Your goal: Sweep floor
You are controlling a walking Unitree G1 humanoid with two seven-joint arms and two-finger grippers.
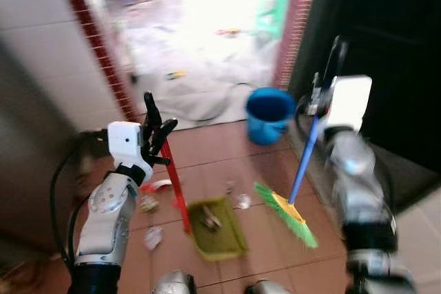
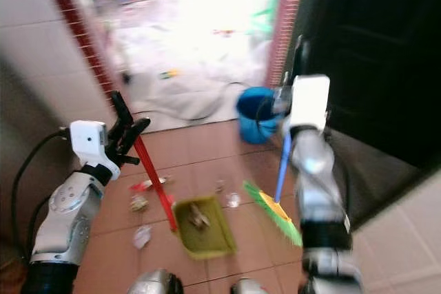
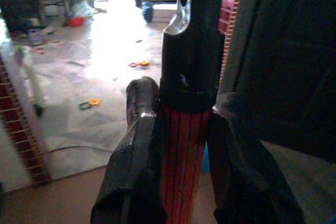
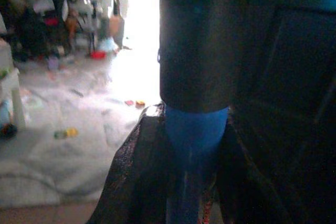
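- The left gripper [image 1: 156, 131] is clamped on the red handle [image 1: 176, 182] of a green dustpan [image 1: 219, 227]; in the left wrist view its 2 black fingers [image 3: 137, 145] press against both sides of the red, ribbed shaft, just below its black end cap.
- The dustpan rests flat on the reddish-brown tiled floor [image 1: 227, 153], with its handle rising at a slant toward the robot's left side. A small clump of debris [image 1: 210, 219] lies inside the pan.
- The right gripper [image 1: 318, 98] grips the blue broomstick [image 1: 303, 163] of a broom near its top; in the right wrist view its fingers [image 4: 134, 166] close around the blue shaft where it meets a black grip.
- The broom head [image 1: 288, 215], with green bristles and a yellow band, touches the floor just to the right of the dustpan, apart from it.
- Scraps of litter [image 1: 152, 237] lie on the tiles to the left of the dustpan, and a small pale piece [image 1: 243, 201] sits between the pan and the broom head.
- A blue bucket [image 1: 269, 113] stands at the doorway threshold, beside a red brick doorpost [image 1: 295, 12], beyond the broom.
- Past the doorway lies a bright, pale floor with small scattered objects.
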